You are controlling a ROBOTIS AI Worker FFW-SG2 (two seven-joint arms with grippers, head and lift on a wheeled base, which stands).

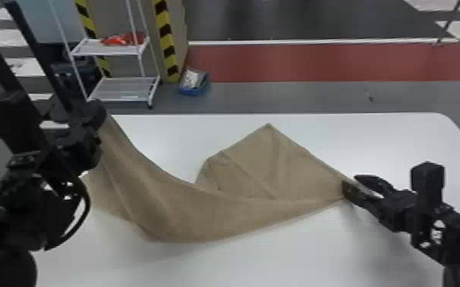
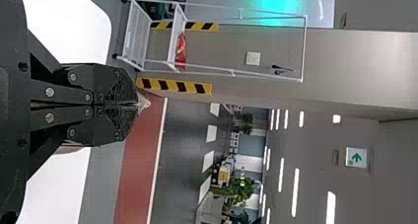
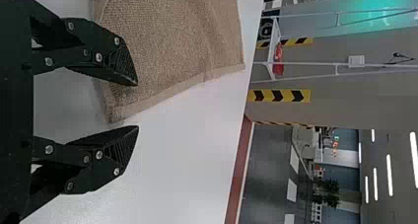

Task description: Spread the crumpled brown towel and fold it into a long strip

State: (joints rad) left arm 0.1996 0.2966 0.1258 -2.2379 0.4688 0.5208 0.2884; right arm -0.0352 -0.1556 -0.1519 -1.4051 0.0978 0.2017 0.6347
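Your left gripper (image 1: 96,114) holds one end of the brown towel (image 1: 172,206) up at the left of the white table (image 1: 386,137); in the left wrist view, the fingers are pressed together with a small tip of cloth poking out between them. Your right gripper (image 1: 349,182) is open, low at the table's right side. In the right wrist view, one finger overlaps the towel's corner and the other stands over bare tabletop; you cannot tell whether either touches cloth. Between your two grippers the towel sags in a broad curve, its near edge bowed toward you. Beyond that, a creased flap lies on the table, one corner pointing at the far edge. Past the table, you have a blue bin (image 1: 194,91), a white rack (image 1: 120,95) with a red item (image 1: 122,39) on its upper shelf, and a red floor strip (image 1: 309,63).
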